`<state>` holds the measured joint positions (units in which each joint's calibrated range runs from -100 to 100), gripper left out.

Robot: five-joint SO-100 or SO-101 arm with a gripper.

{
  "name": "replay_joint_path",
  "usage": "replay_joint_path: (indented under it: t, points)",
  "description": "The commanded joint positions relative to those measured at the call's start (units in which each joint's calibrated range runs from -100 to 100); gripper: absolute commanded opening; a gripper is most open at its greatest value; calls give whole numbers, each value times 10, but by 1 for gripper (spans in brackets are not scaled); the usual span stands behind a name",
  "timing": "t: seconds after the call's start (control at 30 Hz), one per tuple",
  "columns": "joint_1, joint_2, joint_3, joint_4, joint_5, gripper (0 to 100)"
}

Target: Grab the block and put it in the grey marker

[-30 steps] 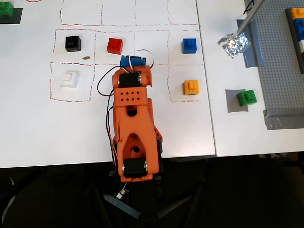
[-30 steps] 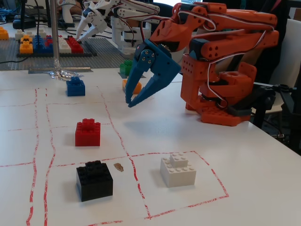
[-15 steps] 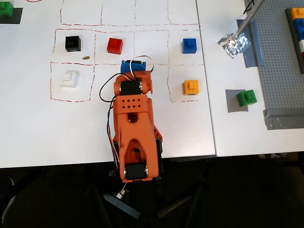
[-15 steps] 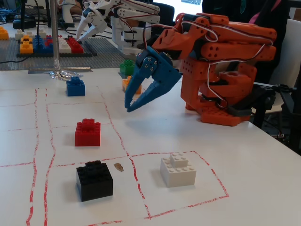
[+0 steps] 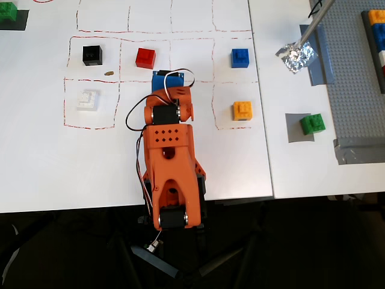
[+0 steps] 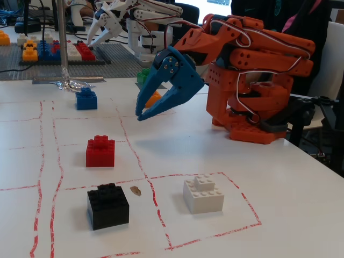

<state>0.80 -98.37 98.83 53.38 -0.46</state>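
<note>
A small bright green block point(image 5: 312, 123) sits on the right part of a grey square marker point(image 5: 293, 128), right of the white sheet. In the fixed view the block point(image 6: 142, 76) shows partly behind the gripper. A second green brick point(image 5: 7, 15) rests on a dark grey patch point(image 5: 19, 24) at the top left corner. My gripper point(image 5: 163, 77) has blue fingers. It hangs above the sheet's middle, empty, far from both green bricks. In the fixed view the gripper point(image 6: 140, 116) has its tips together.
On the red-lined sheet stand a black brick point(image 5: 92, 55), a red brick point(image 5: 145, 58), a white brick point(image 5: 88, 100), a blue brick point(image 5: 240, 58) and an orange-yellow brick point(image 5: 242, 111). Crumpled foil point(image 5: 296, 56) and a grey studded baseplate point(image 5: 361, 90) lie at the right.
</note>
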Motion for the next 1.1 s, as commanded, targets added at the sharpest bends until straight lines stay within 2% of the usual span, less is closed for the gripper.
replay_joint_path:
  t: [0.0,1.07]
  points:
    - [0,-11,9,-18,0,0]
    - [-4,-12,9,-18,9,0]
